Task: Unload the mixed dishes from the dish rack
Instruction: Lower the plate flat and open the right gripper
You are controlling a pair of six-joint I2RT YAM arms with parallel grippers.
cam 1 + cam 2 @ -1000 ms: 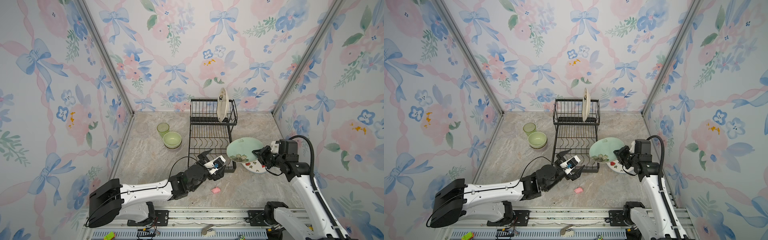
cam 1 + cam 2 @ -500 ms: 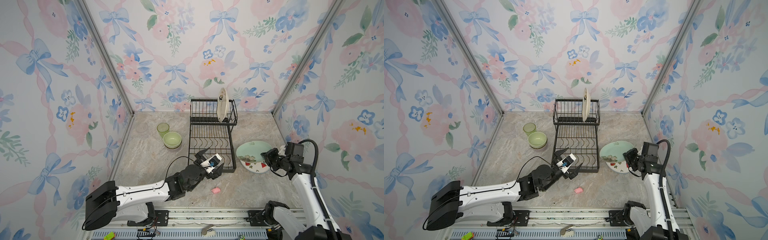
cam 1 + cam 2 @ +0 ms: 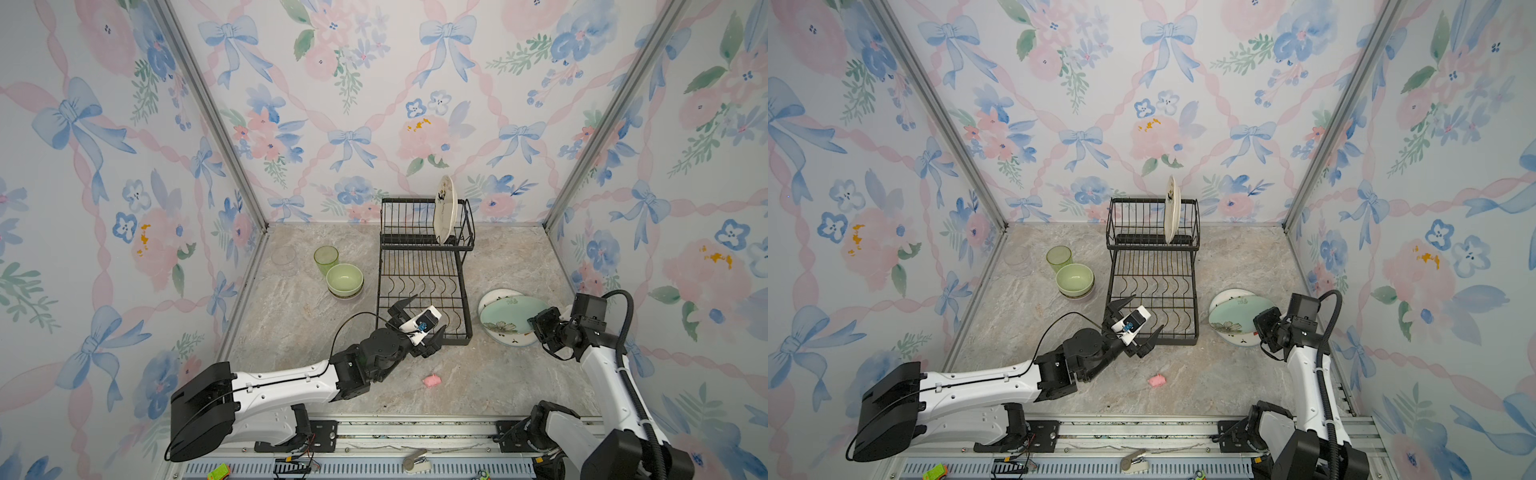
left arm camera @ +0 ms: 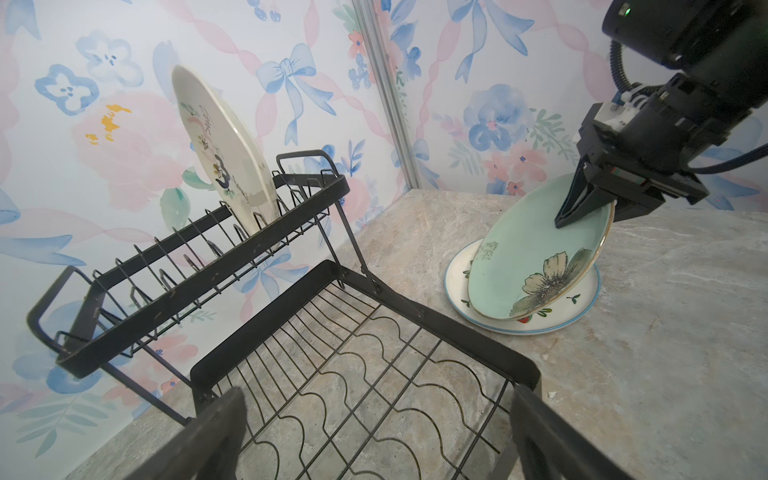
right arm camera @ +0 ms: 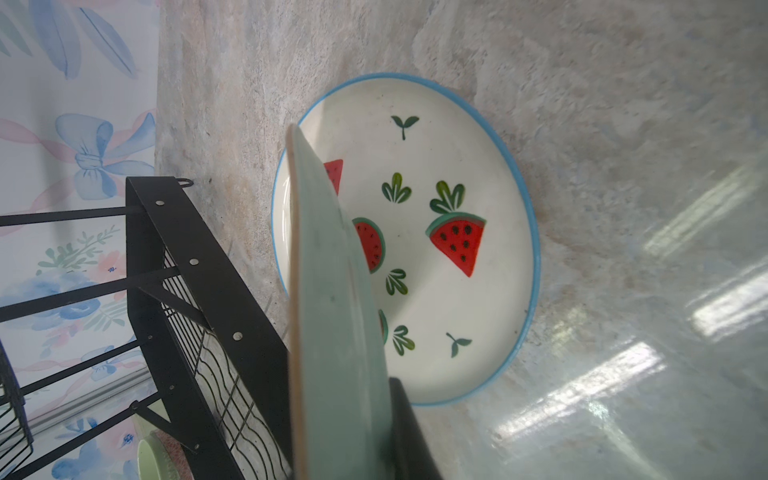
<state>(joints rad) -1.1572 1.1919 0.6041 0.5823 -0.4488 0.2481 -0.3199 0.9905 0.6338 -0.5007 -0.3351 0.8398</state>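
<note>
Nearest, at the 6 o'clock end of the rack (image 3: 428,246), the left gripper (image 3: 430,312) is held wide and empty. At 4 o'clock of the rack, the green plate (image 3: 505,318) is pinched at its rim by the right gripper (image 4: 586,218). The plate is tilted, its low edge resting on the watermelon plate (image 5: 457,166).

Step judged: stacking this plate. Next called for: rim lowered flat, jaws opened, no dragging.

At 9 o'clock, bowls (image 3: 344,280), tumbler (image 3: 326,257) and glass (image 3: 284,255) are set on the table. Farthest, the cream plate (image 3: 444,210) stands upright in the upper tier, not yet unloaded.
</note>
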